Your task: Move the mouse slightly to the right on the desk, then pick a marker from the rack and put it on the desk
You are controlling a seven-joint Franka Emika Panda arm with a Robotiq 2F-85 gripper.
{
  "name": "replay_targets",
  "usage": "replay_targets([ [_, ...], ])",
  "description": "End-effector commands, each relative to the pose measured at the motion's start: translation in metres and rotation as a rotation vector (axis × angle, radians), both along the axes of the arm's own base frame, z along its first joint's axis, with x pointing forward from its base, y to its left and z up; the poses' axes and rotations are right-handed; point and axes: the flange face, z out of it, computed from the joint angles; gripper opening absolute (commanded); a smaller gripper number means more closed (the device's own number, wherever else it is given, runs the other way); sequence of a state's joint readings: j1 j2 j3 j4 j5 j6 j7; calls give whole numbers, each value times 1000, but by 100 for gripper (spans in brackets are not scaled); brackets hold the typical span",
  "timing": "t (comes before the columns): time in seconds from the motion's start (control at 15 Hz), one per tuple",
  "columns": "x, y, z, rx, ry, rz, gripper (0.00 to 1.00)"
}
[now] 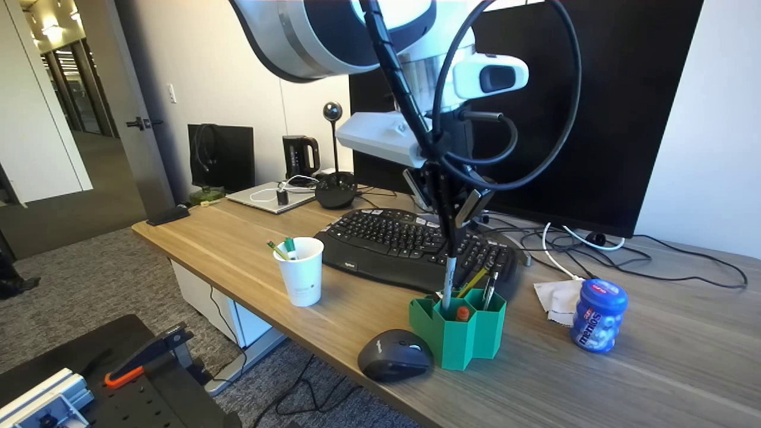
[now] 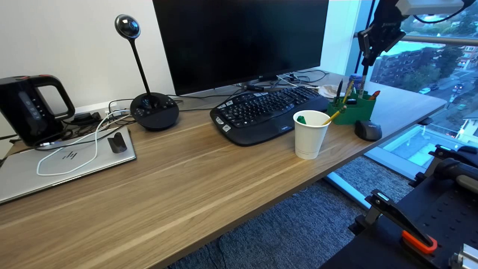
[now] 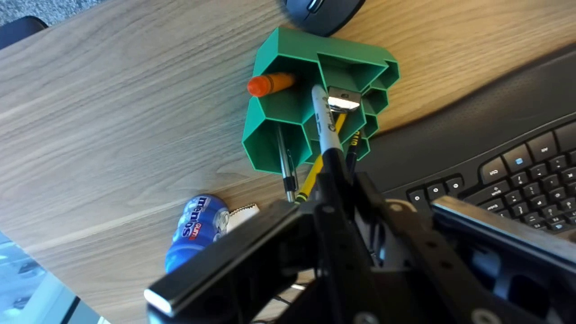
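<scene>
The marker (image 3: pixel 324 119) is a thin grey-white stick with a black upper end. My gripper (image 3: pixel 339 180) is shut on its black end. The marker points down at the green rack (image 3: pixel 299 45); its lower end is at or just over a slot, and I cannot tell how deep. In both exterior views the gripper (image 1: pixel 453 238) (image 2: pixel 368 61) is above the rack (image 1: pixel 458 345) (image 2: pixel 353 114) with the marker (image 1: pixel 448 282) (image 2: pixel 362 82) near upright. The dark mouse (image 1: pixel 394 355) (image 2: pixel 368 130) (image 3: pixel 324 13) sits beside the rack, near the edge of the wooden desk (image 1: pixel 654 386) (image 2: pixel 186 186).
The rack also holds an orange stick (image 3: pixel 267 84), a yellow pencil (image 3: pixel 312 177) and a silver pen (image 3: pixel 284 157). A black keyboard (image 1: pixel 386 244) lies behind the rack. A white cup (image 1: pixel 302 276) and a blue gum jar (image 1: pixel 599 315) stand on either side. A monitor (image 1: pixel 571 119) stands behind.
</scene>
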State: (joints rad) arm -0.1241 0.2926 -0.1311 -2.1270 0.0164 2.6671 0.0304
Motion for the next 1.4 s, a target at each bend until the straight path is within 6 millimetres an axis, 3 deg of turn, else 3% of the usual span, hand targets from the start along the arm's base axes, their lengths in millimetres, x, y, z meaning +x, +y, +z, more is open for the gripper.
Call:
replay_targets([
  [0.0,-9,12,11,-10,-26,14,4],
  [1.0,-14,35,27,-38,-76,46,4],
  [1.33,-19,53,38,-35,-104,76,4],
])
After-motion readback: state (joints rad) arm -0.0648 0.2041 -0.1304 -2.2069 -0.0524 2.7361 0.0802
